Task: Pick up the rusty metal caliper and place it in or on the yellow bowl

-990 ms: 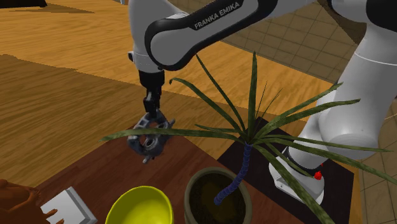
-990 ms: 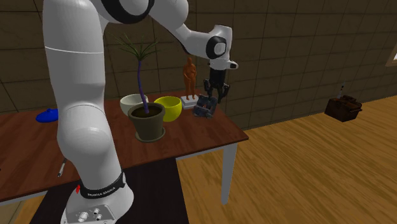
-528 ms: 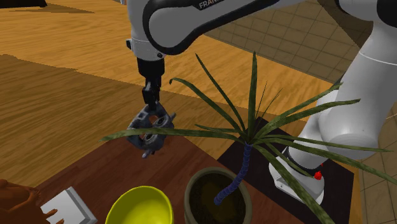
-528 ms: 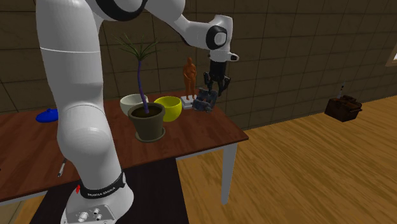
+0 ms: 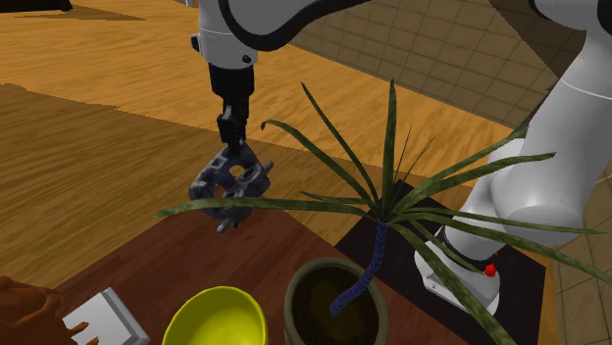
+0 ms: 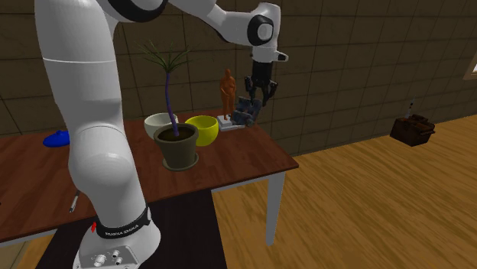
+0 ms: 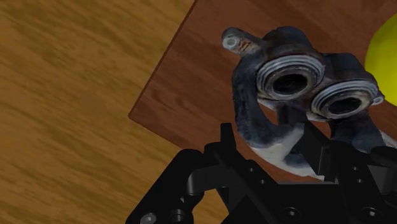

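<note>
My black gripper (image 5: 233,155) is shut on a dark, rusty metal caliper (image 5: 230,187), which hangs tilted in the air above a corner of the wooden table (image 5: 147,265). In the second exterior view the gripper (image 6: 258,95) holds the caliper (image 6: 246,112) above the table's far right end. The yellow bowl (image 5: 218,319) sits on the table below and to the side; across the table it is the yellow bowl (image 6: 202,130) beside the plant pot. In the wrist view the caliper (image 7: 299,83) with its two round bores is clasped between the fingers, and the yellow bowl (image 7: 385,57) shows beside it.
A potted plant (image 5: 333,299) with long spreading leaves stands next to the bowl, one leaf crossing in front of the caliper. A white block (image 5: 103,319) and a brown figurine (image 6: 228,90) stand at the table's end. A white bowl (image 6: 158,122) and a blue object (image 6: 55,139) lie further along.
The gripper has risen with the caliper in it, lifting it higher off the table. The bowl, the plant and the other things have stayed in place.
</note>
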Controlling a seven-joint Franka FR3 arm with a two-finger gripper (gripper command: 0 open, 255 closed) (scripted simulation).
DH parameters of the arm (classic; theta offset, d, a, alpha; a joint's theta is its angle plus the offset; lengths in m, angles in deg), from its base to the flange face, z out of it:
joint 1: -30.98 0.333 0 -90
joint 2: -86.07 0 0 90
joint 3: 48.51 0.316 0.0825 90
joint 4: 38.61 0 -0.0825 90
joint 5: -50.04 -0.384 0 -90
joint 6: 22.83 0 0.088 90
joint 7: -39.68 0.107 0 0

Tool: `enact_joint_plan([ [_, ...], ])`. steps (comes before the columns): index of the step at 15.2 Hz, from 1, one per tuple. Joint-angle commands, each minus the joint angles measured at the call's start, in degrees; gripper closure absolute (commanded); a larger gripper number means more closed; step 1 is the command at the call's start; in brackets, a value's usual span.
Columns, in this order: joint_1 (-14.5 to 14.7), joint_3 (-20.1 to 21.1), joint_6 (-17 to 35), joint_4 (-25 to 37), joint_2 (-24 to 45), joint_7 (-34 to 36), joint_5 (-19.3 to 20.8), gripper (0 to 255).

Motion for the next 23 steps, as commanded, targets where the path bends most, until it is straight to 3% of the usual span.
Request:
enact_joint_plan([
  [1,0.0,0.0,-1.5,1.4,-0.1,0.1,0.0,255],
  [11,6.0,5.7,-2.3,-4.6,-8.0,11.0,-2.5,255],
  [23,12.4,13.0,-3.8,-4.5,-10.6,24.3,-4.0,255],
])
